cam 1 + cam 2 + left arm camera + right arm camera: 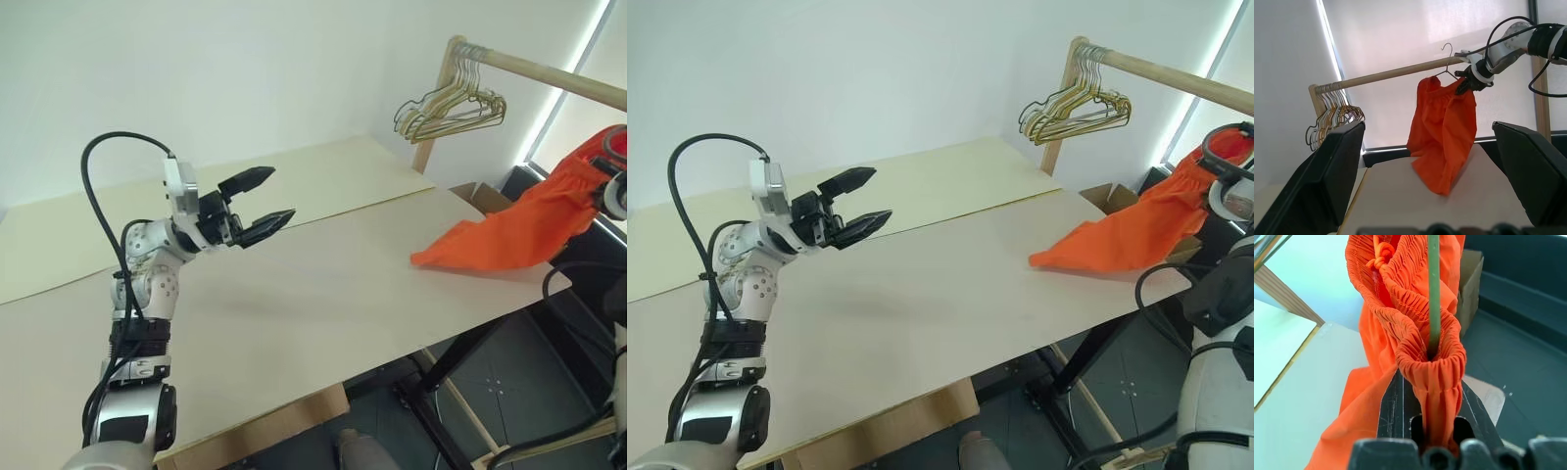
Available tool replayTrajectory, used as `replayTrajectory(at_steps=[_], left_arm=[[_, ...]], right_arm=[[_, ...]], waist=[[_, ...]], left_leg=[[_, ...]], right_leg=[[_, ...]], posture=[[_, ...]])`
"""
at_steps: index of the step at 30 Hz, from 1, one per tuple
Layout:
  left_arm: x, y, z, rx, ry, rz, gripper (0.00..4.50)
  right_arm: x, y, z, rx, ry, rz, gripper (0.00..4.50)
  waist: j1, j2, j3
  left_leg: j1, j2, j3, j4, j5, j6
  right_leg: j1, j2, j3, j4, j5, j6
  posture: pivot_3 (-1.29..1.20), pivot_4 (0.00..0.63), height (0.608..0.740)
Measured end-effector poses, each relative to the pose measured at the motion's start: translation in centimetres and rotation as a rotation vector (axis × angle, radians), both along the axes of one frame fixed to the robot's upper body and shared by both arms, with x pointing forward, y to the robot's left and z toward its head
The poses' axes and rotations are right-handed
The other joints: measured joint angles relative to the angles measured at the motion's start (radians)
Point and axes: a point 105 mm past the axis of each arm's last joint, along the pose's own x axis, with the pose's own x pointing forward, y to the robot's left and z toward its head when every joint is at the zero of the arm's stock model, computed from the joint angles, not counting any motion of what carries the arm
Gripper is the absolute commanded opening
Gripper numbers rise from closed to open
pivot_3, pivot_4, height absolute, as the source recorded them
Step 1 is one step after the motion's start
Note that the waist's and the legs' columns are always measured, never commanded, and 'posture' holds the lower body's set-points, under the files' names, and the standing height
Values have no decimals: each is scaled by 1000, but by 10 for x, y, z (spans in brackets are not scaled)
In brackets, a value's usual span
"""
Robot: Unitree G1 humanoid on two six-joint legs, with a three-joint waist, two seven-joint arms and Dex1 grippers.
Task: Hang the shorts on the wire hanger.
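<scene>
Head eyes overlook the table; both wrist views share the shorts.

Silver-and-black humanoid arms with black two-finger grippers

At the left of the head view, the left arm is built of rounded silver segments dotted with small screws and joined by black rings, with a thick black cable looping over it; a white block sits at the wrist behind the left gripper, whose black fingers taper to points.
</scene>
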Motion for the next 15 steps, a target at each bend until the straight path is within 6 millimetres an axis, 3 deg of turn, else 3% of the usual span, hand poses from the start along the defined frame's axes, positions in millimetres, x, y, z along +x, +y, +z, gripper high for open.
replayTrajectory(at_steps=[5, 15], left_arm=[[-1, 2, -6, -8, 27, 13, 4500], [-4, 0, -5, -7, 15, 19, 4500]], right_arm=[[2, 6, -20, 142, -3, -2, 0], [1, 0, -27, 138, -22, -27, 0]], waist=[[2, 0, 0], [4, 0, 0]], left_leg=[[2, -1, 4, -3, 0, 0], [2, -2, 7, -3, 0, 0]], right_leg=[[0, 0, 5, 0, -2, 4], [1, 0, 9, -2, -1, 8]], posture=[[-163, 0, 740], [-157, 0, 740]])
